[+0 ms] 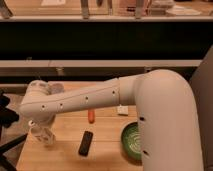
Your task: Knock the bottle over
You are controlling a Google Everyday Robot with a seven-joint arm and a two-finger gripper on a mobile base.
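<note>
White along the whole arm (80, 102), reaching right to left across the wooden desk (107, 137), bent down at the wrist near the left edge. Holds the end effector (36, 124) fully closed on nothing, just beside the bottle (44, 135) at the desk's front-left corner, left of a dark oblong object (86, 143).

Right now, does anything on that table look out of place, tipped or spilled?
Nothing looks spilled or broken. The bottle is near the table's left edge, right beneath the shut tool at the arm's end. I can't tell whether it is tilting.
</note>
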